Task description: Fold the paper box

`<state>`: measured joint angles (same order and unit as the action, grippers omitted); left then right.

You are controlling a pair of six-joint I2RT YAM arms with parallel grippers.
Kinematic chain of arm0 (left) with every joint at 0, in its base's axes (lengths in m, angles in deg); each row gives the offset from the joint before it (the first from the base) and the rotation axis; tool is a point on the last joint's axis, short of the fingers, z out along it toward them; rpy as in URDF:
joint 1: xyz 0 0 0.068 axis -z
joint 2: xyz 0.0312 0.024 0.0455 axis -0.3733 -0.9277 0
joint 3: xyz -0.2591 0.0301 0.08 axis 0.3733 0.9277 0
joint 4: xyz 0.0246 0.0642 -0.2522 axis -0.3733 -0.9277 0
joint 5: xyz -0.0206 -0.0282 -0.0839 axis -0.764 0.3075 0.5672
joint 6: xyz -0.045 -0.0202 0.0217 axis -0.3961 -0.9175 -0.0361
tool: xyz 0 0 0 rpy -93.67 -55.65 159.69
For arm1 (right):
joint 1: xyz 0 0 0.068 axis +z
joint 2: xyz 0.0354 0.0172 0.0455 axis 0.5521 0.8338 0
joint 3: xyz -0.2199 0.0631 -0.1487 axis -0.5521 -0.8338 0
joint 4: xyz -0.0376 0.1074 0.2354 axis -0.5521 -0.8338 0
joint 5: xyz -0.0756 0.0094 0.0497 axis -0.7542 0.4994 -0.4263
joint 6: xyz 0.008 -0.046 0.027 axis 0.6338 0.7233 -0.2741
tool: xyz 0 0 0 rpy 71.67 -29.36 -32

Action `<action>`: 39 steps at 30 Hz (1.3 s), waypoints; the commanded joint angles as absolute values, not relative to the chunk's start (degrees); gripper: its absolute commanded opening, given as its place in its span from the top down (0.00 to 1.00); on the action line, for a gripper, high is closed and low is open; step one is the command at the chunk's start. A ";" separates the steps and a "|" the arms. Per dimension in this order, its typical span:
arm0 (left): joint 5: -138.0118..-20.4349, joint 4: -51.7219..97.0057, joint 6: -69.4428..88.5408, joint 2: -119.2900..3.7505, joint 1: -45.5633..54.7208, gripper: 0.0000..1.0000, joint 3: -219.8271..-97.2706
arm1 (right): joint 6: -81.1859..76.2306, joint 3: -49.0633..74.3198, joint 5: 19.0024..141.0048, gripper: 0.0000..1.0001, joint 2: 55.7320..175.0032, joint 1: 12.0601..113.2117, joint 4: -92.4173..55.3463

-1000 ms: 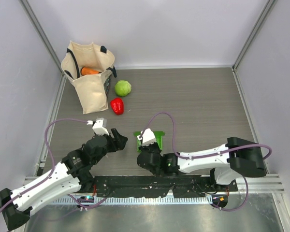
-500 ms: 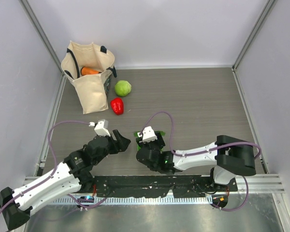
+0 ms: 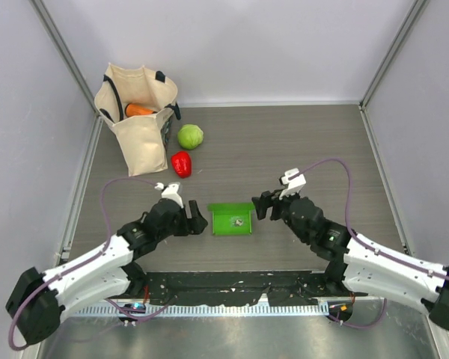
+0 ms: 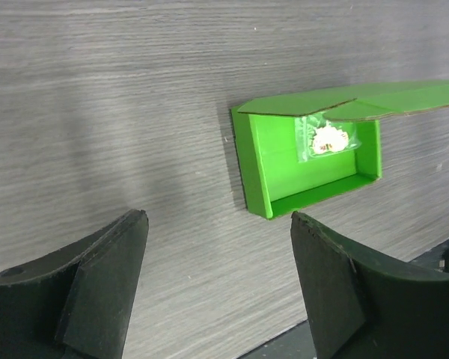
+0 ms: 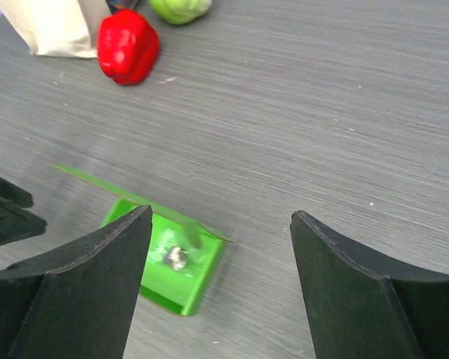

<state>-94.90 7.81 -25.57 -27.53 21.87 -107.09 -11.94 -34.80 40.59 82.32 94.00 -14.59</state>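
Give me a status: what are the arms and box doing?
Left end effector and right end effector open, empty. Paper box between them, half open. Nothing blocking.

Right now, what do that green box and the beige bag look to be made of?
The green box looks like thin matte card: crisp creases and a thin flap edge. The beige bag seems to be undyed canvas cloth: soft, slumped sides.

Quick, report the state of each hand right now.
Left hand: open, holding nothing.
Right hand: open, holding nothing.
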 commanded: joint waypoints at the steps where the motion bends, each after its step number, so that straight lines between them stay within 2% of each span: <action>1: -90.74 14.28 -14.12 -36.84 21.23 0.20 -113.18 | -10.43 -38.84 66.56 0.21 80.08 83.35 -12.41; 4: -89.78 19.89 -12.28 -40.45 21.15 0.26 -113.28 | -6.39 -36.20 68.24 0.26 82.18 82.11 -14.07; 7: -89.15 25.53 -10.60 -41.07 21.15 0.27 -111.70 | -5.33 -34.09 69.63 0.27 85.78 80.98 -16.09; 14: -90.47 24.14 -6.91 -43.01 21.15 0.26 -113.01 | -4.46 -32.95 70.42 0.30 89.22 81.06 -21.18; 17: -90.91 24.23 -4.54 -43.71 21.15 0.26 -113.54 | -4.54 -31.29 62.98 0.30 90.97 81.06 -23.82; 19: -91.44 23.97 -2.88 -44.15 21.14 0.28 -114.41 | -2.18 -30.05 62.43 0.32 93.69 80.97 -24.62; 28: -89.60 29.06 1.35 -45.03 21.14 0.32 -114.68 | 3.01 -31.45 66.12 0.42 96.95 80.97 -13.56; 39: -87.75 31.35 2.76 -47.40 21.15 0.53 -114.86 | 3.99 -33.65 69.11 0.58 98.62 80.97 -8.18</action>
